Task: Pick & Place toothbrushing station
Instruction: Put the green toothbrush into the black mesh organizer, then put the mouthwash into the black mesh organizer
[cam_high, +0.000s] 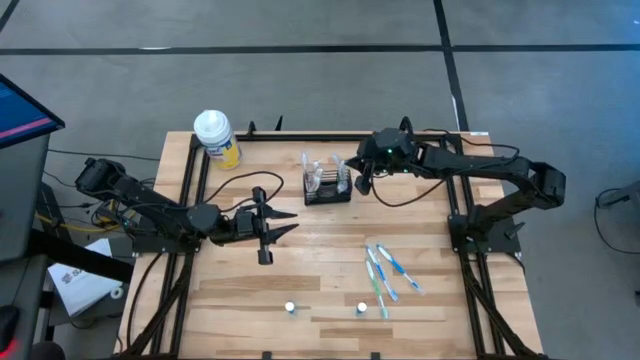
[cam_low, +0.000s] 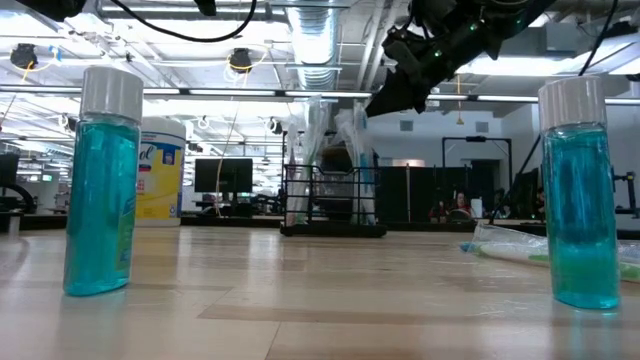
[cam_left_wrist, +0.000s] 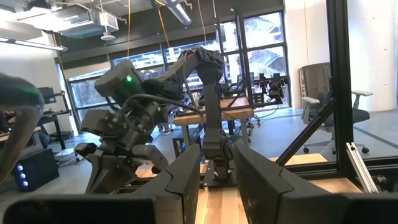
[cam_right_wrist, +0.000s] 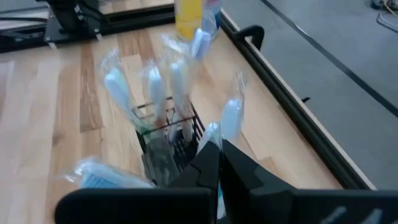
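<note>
Toothbrushing station, a small black wire-mesh holder box (cam_high: 327, 188), stands near the far edge of the wooden table (cam_high: 330, 270), with wrapped toothbrushes (cam_right_wrist: 152, 84) standing in it.

From above, the box's compartments are hard to make out. The right gripper (cam_high: 360, 182) hangs just beside it, fingers pressed together, with a wrapped brush right at its tips; I cannot tell if it grips it. The left gripper (cam_high: 285, 221) hovers mid-table, partly open and empty. More wrapped toothbrushes (cam_high: 385, 270) lie flat nearby. A white-capped yellow bottle (cam_high: 217, 138) stands at the far left corner, and two small blue bottles (cam_high: 290, 309) at the near edge.

The toothbrushing station (cam_high: 327, 187) is standing at the table's far middle, wrapped toothbrushes (cam_high: 322, 170) sitting upright in it. A bottle (cam_high: 216, 138) is standing far left. Loose toothbrushes (cam_high: 385, 272) are lying right of centre; two small bottles (cam_high: 290, 309) are standing near.
</note>
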